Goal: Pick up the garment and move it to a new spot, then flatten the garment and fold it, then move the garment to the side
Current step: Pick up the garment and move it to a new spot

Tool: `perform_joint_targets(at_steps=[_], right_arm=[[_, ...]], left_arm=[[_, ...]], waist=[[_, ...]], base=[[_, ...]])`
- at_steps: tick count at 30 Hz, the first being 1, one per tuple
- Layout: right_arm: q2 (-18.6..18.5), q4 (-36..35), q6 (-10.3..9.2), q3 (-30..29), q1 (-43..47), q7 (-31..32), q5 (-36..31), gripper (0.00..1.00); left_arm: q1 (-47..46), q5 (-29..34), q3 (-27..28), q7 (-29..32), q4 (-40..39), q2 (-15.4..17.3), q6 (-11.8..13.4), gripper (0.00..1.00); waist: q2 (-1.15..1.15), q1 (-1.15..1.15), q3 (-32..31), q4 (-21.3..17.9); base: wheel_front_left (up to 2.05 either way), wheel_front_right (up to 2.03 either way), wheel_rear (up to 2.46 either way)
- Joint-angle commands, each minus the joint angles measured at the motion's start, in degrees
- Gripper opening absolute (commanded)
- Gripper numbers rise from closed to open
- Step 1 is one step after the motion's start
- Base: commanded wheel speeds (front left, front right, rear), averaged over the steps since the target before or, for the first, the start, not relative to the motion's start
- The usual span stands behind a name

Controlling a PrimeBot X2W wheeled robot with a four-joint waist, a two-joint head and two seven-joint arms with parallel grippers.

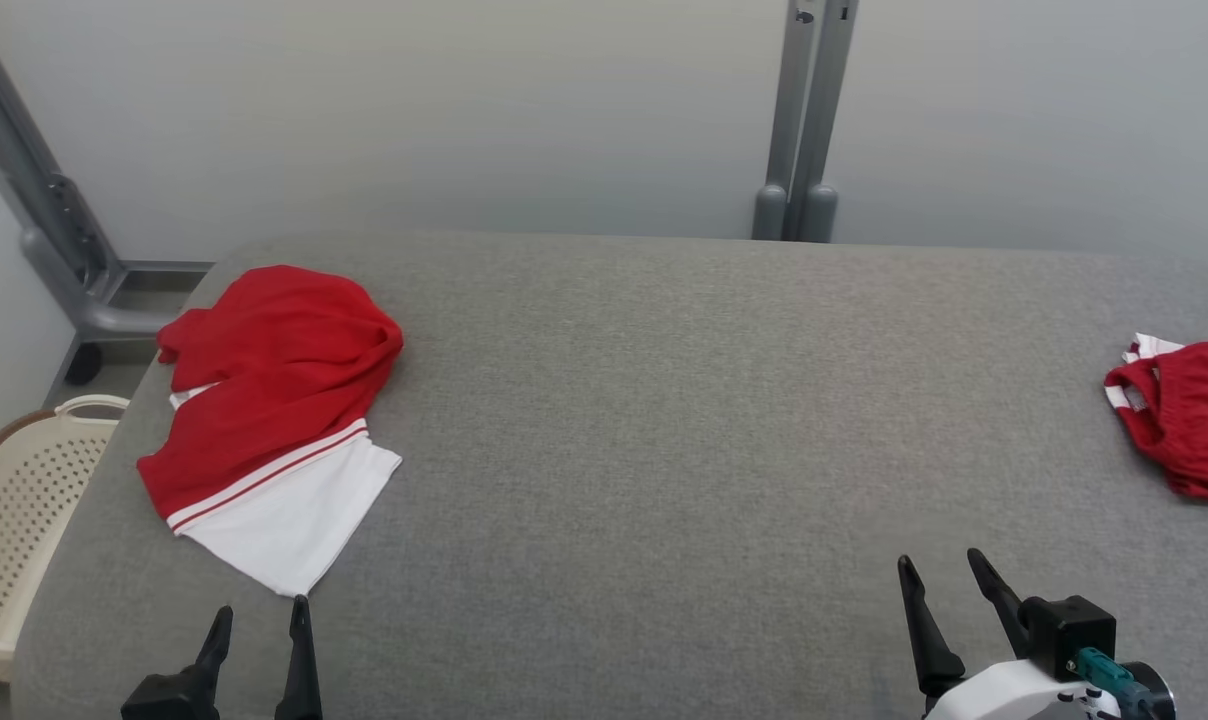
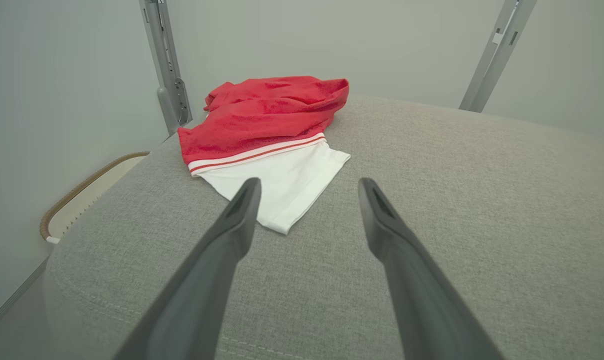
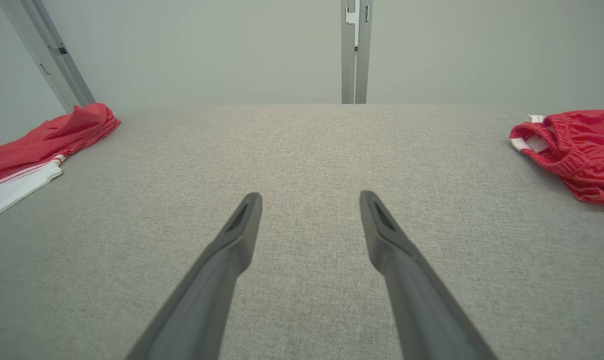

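A crumpled red garment with a white, red-striped end (image 1: 274, 420) lies at the left end of the grey padded table (image 1: 664, 420). My left gripper (image 1: 263, 606) stands open just in front of its white end, apart from it. In the left wrist view that same garment (image 2: 267, 135) lies beyond the open left gripper (image 2: 309, 184), whose fingers hold nothing. A second red garment with an elastic waistband (image 1: 1189, 415) lies bunched at the table's right edge. Near the front right, my right gripper (image 1: 939, 557) is open and empty over bare table, as is also seen in the right wrist view (image 3: 310, 196).
A cream perforated laundry basket (image 1: 24, 510) stands on the floor beside the table's left end. Grey metal frame posts (image 1: 804, 120) rise behind the table against a pale wall. From the right wrist, the striped garment (image 3: 37, 145) shows far left and the waistband garment (image 3: 577, 150) far right.
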Motion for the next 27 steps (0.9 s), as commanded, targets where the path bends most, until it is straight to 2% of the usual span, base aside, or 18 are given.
perform_joint_targets(at_steps=[1,6,15,21,27], right_arm=[[-0.09,0.08,-0.07,0.25,0.49,0.0,0.49,1.0],[-0.09,0.67,-0.07,1.83,0.85,-0.2,1.71,1.0],[-0.11,1.94,-0.07,4.2,1.04,-0.67,3.42,1.0],[-0.1,2.41,-0.07,5.51,0.85,-0.78,4.21,1.0],[-0.13,2.54,-0.07,5.95,0.15,-0.72,4.14,1.0]], left_arm=[[-0.08,0.39,0.29,-0.05,0.1,0.56,-0.15,1.0],[1.6,1.14,-0.25,-0.04,-1.07,0.41,0.8,1.0],[2.01,0.45,0.23,-0.04,-0.05,2.57,0.25,1.0],[3.05,0.35,0.6,-0.05,-0.58,3.28,0.61,1.0],[3.46,-0.29,0.94,-0.04,-0.48,3.77,0.28,1.0]], waist=[[0.0,0.0,-0.4,2.69],[0.0,0.0,-0.92,7.29],[0.0,0.0,-1.74,15.75],[0.0,0.0,-2.34,18.56],[0.0,0.0,-2.0,19.06]], base=[[0.0,0.0,0.0],[0.0,0.0,0.0],[0.0,0.0,0.0],[0.0,0.0,0.0],[0.0,0.0,0.0]])
